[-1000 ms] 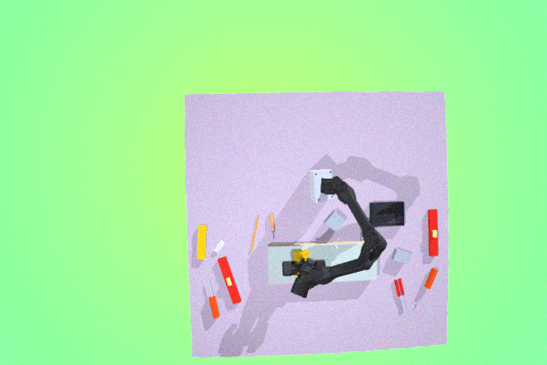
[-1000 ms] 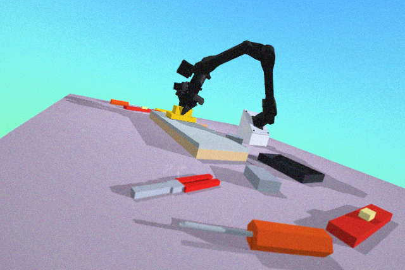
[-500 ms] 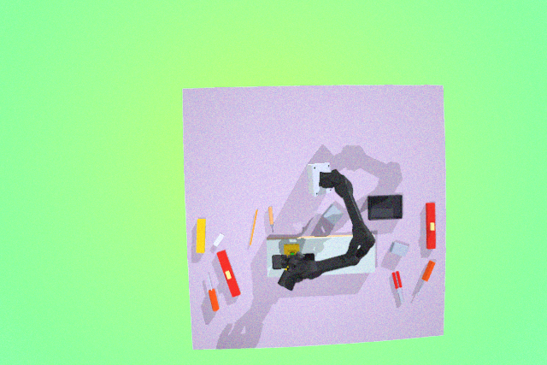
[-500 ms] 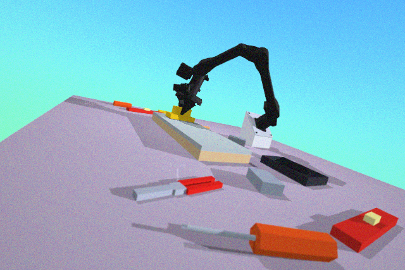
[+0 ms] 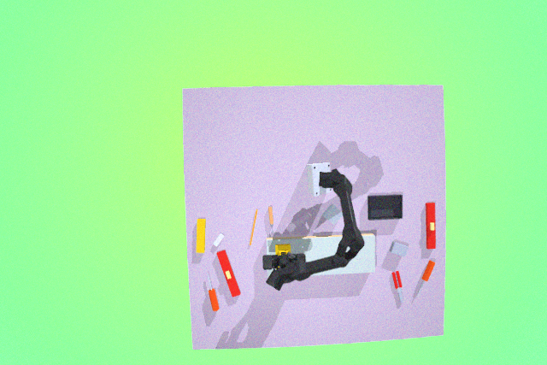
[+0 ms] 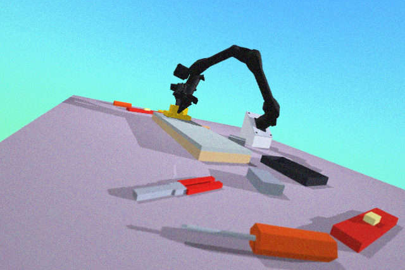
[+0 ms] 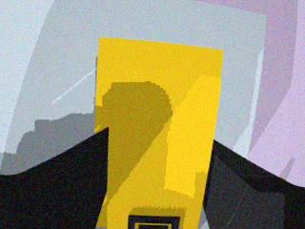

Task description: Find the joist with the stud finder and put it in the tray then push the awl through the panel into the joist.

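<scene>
My gripper (image 5: 283, 256) (image 6: 180, 110) (image 7: 159, 176) is shut on the yellow stud finder (image 5: 283, 248) (image 6: 168, 115) (image 7: 157, 62). It holds it flat on or just above the floor panel (image 5: 361, 263) (image 6: 209, 139) (image 7: 240, 62), near the panel's left end in the top view. A dark display frame (image 7: 153, 220) shows at the bottom of the wrist view; no reading can be made out. The black tray (image 5: 385, 197) (image 6: 316, 180) stands right of the arm's base and looks empty. A thin tool with a light orange handle, seemingly the awl (image 5: 270, 214), lies behind the panel's left end. The joist is hidden.
A thin orange stick (image 5: 253, 227), a yellow bar (image 5: 201, 235), a white block (image 5: 218, 239), a red bar (image 5: 224, 261) and an orange-handled tool (image 5: 214, 299) lie left. Right are a grey block (image 5: 398, 248) (image 6: 265, 182), red-handled pliers (image 5: 397, 279), another orange-handled tool (image 5: 428, 270) and red bar (image 5: 431, 237).
</scene>
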Tool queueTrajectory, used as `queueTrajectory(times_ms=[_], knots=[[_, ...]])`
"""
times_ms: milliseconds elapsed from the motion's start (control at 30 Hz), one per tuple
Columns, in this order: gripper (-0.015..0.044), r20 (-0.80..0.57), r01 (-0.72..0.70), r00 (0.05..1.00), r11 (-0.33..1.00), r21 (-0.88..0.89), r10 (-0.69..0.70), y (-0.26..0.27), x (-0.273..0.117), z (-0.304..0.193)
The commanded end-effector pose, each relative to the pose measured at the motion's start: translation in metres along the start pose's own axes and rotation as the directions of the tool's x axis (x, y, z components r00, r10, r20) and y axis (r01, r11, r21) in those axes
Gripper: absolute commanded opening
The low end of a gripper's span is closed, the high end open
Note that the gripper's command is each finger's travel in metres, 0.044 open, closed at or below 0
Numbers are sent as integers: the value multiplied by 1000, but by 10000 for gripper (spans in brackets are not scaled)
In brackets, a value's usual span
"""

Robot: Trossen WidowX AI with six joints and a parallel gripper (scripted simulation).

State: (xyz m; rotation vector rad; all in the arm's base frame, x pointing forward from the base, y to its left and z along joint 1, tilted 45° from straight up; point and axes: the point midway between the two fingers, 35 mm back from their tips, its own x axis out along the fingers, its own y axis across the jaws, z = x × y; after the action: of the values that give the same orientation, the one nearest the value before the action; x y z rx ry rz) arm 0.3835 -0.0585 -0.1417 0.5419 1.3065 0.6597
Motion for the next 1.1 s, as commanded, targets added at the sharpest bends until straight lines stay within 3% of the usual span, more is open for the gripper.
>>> queueTrajectory(times_ms=[0,500,1067], knots=[[0,0,7,1000,1000,1,-7,-15,-1,-2],[0,1,3,1000,1000,2,-3,-11,-5,2],[0,-1,11,1000,1000,1,-11,-16,-86,24]])
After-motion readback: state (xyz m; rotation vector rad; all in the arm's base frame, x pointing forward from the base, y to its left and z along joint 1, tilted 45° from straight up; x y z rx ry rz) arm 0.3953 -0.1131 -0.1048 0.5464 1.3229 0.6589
